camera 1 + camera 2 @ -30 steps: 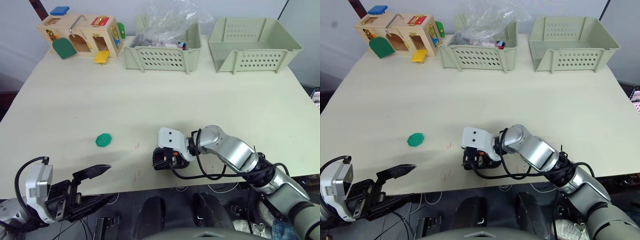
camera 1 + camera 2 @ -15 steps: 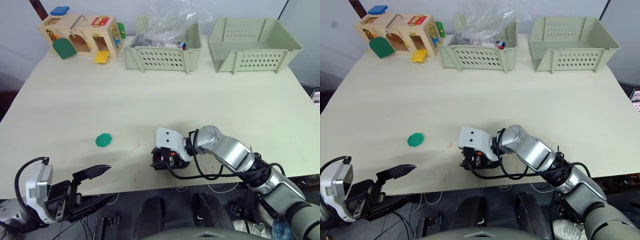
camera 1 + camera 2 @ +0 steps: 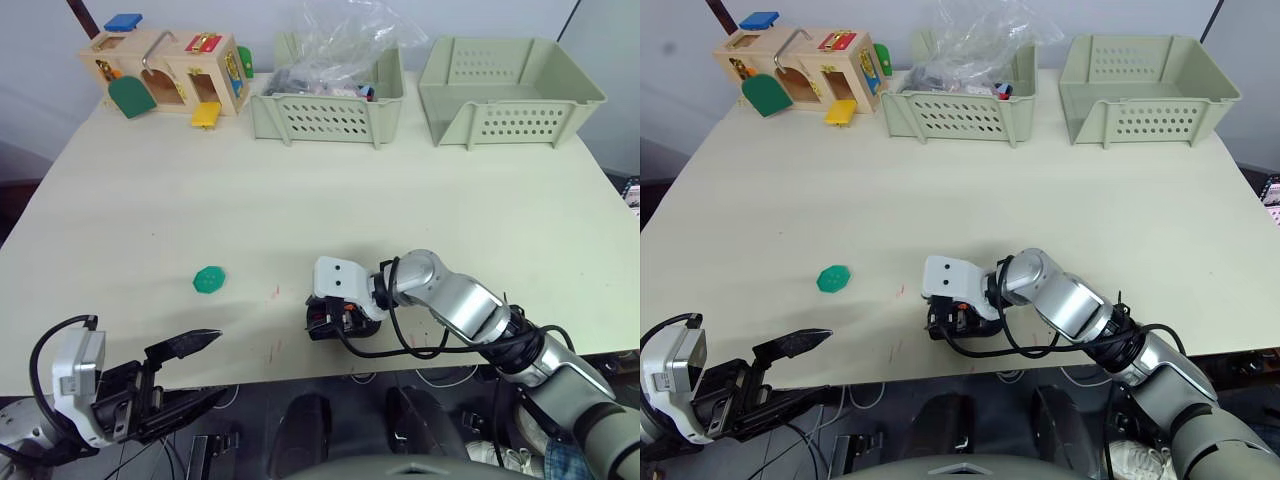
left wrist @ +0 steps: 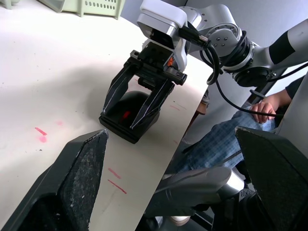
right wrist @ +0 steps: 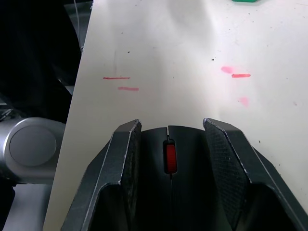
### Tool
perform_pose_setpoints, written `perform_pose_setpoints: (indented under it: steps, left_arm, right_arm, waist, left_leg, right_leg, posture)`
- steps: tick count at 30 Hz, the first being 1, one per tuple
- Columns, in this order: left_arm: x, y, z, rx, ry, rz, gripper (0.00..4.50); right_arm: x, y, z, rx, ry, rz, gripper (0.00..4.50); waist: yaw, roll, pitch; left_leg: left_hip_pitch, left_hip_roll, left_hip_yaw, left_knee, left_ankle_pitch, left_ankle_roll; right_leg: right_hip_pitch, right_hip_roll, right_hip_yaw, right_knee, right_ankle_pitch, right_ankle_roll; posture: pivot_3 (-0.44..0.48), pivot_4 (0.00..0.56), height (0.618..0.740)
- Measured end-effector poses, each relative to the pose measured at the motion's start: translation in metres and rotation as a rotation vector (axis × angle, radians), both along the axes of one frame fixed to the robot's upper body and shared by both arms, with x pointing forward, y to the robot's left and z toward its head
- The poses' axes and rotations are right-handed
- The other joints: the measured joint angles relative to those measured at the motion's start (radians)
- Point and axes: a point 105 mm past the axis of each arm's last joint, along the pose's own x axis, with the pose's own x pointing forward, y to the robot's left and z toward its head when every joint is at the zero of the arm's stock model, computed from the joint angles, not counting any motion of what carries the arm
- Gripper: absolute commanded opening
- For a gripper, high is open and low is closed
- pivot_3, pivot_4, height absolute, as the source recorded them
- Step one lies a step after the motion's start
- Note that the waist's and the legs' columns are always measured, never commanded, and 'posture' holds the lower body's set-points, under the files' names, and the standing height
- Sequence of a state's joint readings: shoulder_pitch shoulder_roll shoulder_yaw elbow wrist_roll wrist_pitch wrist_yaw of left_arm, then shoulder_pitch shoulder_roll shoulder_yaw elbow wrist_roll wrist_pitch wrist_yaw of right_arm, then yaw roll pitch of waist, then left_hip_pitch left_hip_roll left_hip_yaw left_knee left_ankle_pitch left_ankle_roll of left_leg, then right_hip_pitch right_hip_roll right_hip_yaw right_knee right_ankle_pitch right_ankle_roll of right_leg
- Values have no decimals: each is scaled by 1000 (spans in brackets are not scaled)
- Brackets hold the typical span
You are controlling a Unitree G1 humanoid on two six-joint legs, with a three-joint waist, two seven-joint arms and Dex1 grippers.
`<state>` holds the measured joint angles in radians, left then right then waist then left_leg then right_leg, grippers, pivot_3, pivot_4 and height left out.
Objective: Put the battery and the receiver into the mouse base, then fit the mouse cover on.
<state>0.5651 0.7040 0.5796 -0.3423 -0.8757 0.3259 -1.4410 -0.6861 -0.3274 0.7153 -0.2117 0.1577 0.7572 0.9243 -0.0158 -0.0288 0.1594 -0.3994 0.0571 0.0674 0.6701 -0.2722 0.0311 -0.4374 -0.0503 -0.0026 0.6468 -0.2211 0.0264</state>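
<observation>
Right gripper point(image 4: 139, 103) clamps the mouse base point(image 4: 129, 113) near the table's point(image 3: 300, 190) front edge, one black finger on each side; red scroll wheel point(image 5: 170, 158) visible between them. Left gripper point(image 3: 185, 375) hangs above the table edge, fingers spread wide, holding nothing. A green flat disc point(image 3: 208, 280) lies well apart. Two perforated pale green bins point(image 3: 510, 95) and a wooden latch box point(image 3: 165, 68) sit at the far edge. Red pen marks on the matte cream tabletop. No readable writing.

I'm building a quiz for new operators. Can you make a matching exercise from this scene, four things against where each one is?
Things:
1. mouse base
2. green disc
3. wooden lock box
4. clear plastic bag

Places:
A. far left corner of the table
B. in the middle bin
C. between the right gripper's fingers
D. alone on the table, near left

Pairs: 1-C, 2-D, 3-A, 4-B
</observation>
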Motion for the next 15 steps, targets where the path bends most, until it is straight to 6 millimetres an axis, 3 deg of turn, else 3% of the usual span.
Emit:
perform_pose_setpoints:
  steps: [15]
  left_arm:
    - [0, 0, 0, 2, 0, 7, 4500]
  right_arm:
    - [2, 2, -6, -32, 2, 9, 2128]
  waist:
    - [0, 2, -10]
  left_leg:
    - [5, 0, 0, 0, 0, 0]
  right_leg:
    - [4, -1, 0, 0, 0, 0]
  posture:
    - [0, 150, 740]
